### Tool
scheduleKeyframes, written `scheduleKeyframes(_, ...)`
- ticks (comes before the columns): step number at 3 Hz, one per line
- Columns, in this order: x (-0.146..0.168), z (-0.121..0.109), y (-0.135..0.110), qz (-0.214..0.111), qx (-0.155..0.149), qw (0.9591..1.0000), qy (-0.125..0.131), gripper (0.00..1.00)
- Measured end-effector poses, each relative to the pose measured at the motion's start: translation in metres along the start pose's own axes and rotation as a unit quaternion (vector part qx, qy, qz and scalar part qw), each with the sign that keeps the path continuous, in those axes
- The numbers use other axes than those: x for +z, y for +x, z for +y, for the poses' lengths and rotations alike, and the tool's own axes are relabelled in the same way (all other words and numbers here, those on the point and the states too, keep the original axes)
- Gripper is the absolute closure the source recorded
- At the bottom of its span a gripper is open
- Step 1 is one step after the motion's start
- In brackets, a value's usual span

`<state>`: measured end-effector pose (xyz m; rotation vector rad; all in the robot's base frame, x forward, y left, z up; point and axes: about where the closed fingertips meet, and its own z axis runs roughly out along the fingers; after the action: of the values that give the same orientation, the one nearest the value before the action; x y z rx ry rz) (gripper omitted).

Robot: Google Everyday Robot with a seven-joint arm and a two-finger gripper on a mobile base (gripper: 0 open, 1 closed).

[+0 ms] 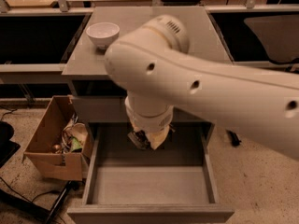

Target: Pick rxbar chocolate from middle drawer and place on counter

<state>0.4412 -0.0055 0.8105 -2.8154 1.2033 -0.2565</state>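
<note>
Much of the scene is covered by the white arm [201, 90], which is cut off at the right edge and crosses from 3 o'clock toward the middle. The middle of the counter [208, 36] and the back of the open drawer [89, 171] are hidden by it. Only the lower end of the gripper [146, 141] is seen, below the thick wrist, over the drawer's rear part near 12 o'clock of the drawer floor. Its upper part is masked by the wrist.

A small dark thing, taken to be the chocolate bar [138, 139], is seen pinched in the gripper, at the 9 o'clock side of its tip. The wrapper's lettering cannot be made out, and part of the bar is hidden by the pale gripper. The bar is held clear of the drawer floor, below the counter's front edge.

A white bowl [103, 33] is set on the counter at its 10 o'clock corner. A cardboard box [44, 141] with mixed, indistinct contents is seen on the floor at 9 o'clock of the drawer.
</note>
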Motion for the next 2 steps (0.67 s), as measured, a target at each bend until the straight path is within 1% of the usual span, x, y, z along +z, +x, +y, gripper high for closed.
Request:
scheduleKeyframes(1, -0.0535, 0.0018, 0.0295, 0.013, 0.023, 0.9996, 0.010, 1.00)
scheduleKeyframes(2, -0.0536, 0.0018, 0.0296, 0.013, 0.023, 0.9996, 0.010, 1.00)
